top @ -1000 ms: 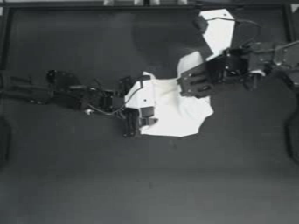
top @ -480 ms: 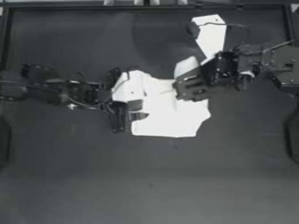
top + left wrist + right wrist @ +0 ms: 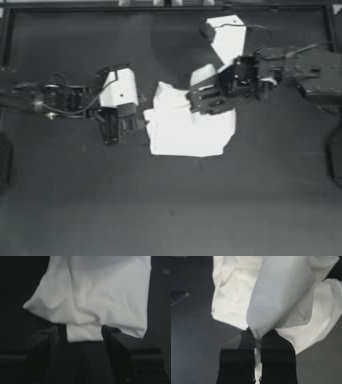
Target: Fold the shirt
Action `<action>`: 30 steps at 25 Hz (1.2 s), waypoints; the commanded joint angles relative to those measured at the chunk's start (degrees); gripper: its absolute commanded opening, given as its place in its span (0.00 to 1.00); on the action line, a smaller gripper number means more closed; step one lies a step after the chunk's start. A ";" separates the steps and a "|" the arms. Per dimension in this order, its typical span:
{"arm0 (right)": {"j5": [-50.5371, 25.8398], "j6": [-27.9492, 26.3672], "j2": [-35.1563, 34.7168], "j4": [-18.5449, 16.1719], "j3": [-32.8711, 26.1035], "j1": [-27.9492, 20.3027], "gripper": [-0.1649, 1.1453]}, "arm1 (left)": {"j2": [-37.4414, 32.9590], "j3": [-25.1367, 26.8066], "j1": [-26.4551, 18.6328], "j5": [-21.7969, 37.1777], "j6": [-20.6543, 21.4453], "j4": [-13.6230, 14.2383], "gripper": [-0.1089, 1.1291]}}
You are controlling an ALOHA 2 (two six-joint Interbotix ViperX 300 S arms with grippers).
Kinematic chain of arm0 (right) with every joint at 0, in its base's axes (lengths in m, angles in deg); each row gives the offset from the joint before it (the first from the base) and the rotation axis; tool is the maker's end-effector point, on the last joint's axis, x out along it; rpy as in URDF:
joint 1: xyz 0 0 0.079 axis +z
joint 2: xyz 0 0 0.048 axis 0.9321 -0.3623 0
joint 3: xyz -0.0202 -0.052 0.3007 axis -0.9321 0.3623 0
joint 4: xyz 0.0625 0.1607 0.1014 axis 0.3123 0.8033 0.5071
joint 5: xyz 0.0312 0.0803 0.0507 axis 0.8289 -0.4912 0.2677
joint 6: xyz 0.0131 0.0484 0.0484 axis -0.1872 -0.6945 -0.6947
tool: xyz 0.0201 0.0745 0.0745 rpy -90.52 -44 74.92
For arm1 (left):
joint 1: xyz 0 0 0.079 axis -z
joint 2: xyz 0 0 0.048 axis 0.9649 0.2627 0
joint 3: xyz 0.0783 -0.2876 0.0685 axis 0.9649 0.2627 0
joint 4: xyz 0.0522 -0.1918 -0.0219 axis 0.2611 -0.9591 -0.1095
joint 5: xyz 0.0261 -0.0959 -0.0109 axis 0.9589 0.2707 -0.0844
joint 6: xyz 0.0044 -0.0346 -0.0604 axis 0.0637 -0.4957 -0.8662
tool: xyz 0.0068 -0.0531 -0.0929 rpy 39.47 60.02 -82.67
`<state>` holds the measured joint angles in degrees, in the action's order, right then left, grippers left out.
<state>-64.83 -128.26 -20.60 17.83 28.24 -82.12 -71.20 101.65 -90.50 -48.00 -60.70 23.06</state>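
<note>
- Top view: the shirt (image 3: 187, 127) lies bunched near the middle of the dark table (image 3: 167, 210). The left gripper (image 3: 115, 131) is just beside its left edge. The right gripper (image 3: 204, 100) is over its upper part.
- Left wrist view: the jaws stand wide apart, and a fold of cloth (image 3: 85, 333) lies between them, not pinched.
- Right wrist view: the jaws are pressed together on a raised fold of the shirt (image 3: 271, 301).

Dim, grainy; shirt (image 3: 190, 127) glares white; wrist views soft, blurred.
</note>
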 commanded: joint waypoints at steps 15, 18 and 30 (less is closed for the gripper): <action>0.00 3.16 -8.61 3.60 -6.59 0.26 0.18 | -7.47 4.04 -0.53 0.53 -0.53 -0.26 0.80; 0.70 3.52 -10.81 3.78 -6.94 0.26 0.23 | -7.47 4.04 -0.44 0.53 -0.53 -0.26 0.80; 2.90 8.00 -10.72 5.80 -10.37 0.97 0.77 | -7.56 5.54 -0.53 0.53 -0.53 -0.35 0.79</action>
<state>-62.28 -120.43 -33.78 24.34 20.16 -81.59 -76.12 107.63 -90.94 -47.30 -61.14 22.80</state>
